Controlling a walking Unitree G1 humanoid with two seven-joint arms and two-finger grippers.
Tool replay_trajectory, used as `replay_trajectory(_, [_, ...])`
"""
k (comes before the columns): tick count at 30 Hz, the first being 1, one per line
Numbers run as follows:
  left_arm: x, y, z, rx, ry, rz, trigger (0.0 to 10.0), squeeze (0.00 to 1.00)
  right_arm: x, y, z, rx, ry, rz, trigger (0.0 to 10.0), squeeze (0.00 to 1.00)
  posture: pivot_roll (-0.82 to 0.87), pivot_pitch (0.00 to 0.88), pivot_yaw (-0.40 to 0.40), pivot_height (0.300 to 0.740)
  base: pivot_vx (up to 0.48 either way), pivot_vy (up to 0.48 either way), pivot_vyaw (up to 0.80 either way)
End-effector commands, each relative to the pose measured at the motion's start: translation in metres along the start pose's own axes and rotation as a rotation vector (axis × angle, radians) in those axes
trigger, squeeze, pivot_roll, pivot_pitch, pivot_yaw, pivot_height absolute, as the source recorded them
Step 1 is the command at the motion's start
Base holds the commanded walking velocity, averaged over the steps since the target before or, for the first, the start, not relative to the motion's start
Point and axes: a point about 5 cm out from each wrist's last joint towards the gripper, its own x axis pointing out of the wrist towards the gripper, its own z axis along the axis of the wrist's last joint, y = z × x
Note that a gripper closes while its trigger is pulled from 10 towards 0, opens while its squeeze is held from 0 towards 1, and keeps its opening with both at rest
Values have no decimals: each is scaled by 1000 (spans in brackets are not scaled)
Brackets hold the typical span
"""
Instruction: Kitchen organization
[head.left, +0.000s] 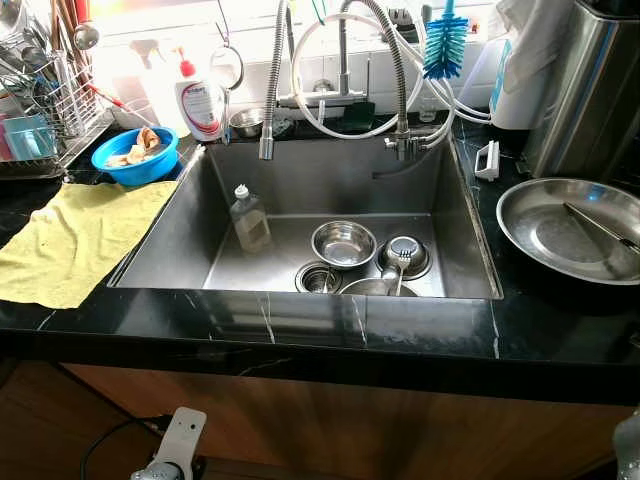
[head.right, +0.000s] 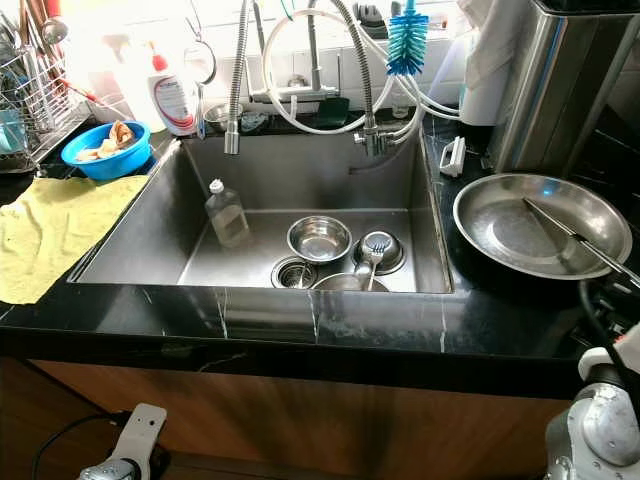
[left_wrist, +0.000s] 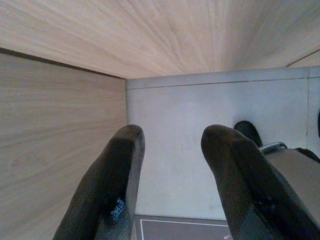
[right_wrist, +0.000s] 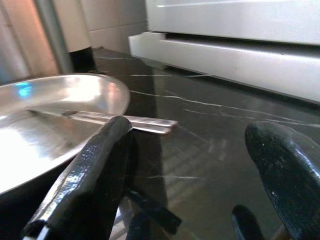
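1. The counter runs across the frame, black and veined, and the sink is sunk into its middle.
2. The sink holds the washing-up: a bowl at centre, a strainer just right of it, and a bottle upright at the left, likely left there to soak or wait.
3. A yellow cloth lies flat at the left of the frame, probably as a drying mat beside the rack in the upper left.
4. At the right sits a pan with tongs resting across it, their end jutting over the rim towards the lower right.
5. A blue bowl of scraps stands in the upper left, and a blue brush hangs at top centre to drip over the sink.
6. The right gripper hovers low over the counter just beside the pan, fingers apart, seemingly lined up on the tongs.
7. The left gripper hangs by the wooden cabinet, fingers apart and empty.
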Motion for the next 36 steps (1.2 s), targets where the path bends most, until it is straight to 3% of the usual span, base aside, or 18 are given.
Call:
replay_trajectory(1, [-1,2,-4,7,15,4,10000,0,1,1,-2,17,18,-7,10000,0,-212,0,101,740,0,0,0])
replay_trajectory(28, [-1,3,-4,7,17,9,10000,0,14,10,4,46,-28,7,10000,0,-205,0,102,740,0,0,0])
replay_trajectory(30, [-1,3,-4,8,17,9,10000,0,16,11,4,49,-32,8,9020,0,-205,0,102,740,0,0,0])
replay_trajectory(31, [-1,4,-4,8,17,9,10000,0,16,11,4,50,-33,8,9020,0,-205,0,102,740,0,0,0])
replay_trajectory(33, [-1,4,-4,8,17,10,10000,0,16,11,4,49,-33,8,6784,0,-205,0,102,740,0,0,0])
replay_trajectory(34, [-1,4,-4,8,16,10,10000,0,16,11,4,52,-34,5,4431,0,-205,0,102,740,0,0,0])
replay_trajectory(36, [-1,4,-4,9,16,10,10000,0,17,11,3,52,-34,5,4314,0,-202,0,102,740,0,0,0])
